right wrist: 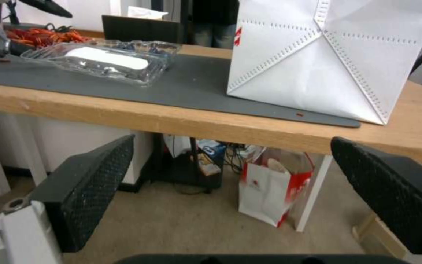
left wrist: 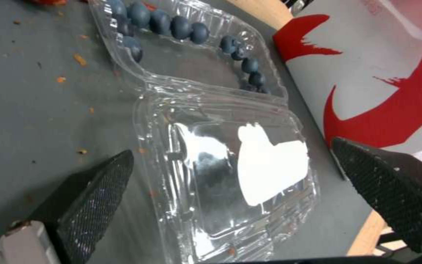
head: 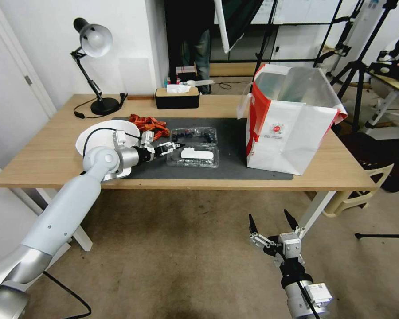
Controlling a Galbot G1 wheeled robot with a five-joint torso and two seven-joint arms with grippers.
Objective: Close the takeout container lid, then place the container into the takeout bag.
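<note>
The container (head: 194,147) lies open on the dark mat (head: 226,170) in the middle of the tabletop (head: 44,155). Its berry half sits farther from the robot, with blueberries (left wrist: 172,24) lined along its walls. The lid (head: 194,157) lies flat on the near side, white label face up.

The left gripper (head: 175,146) hovers low over the mat at the container's left end, its jaws spread wide and holding nothing. In the left wrist view its two black fingers (left wrist: 93,194) stand on either side of the lid without touching it.

The bag (head: 290,126) stands upright on the right part of the mat, mouth open, well apart from the container. A red side panel faces the container.

The right gripper (head: 270,223) is in front of the tabletop's front edge, pointing forward, jaws wide apart and empty.

Behind the container lies a red-orange bundle (head: 150,122), with a white bowl (head: 99,135) to its left under the left arm. A black tissue box (head: 177,97) and a desk lamp (head: 93,57) stand at the back.
</note>
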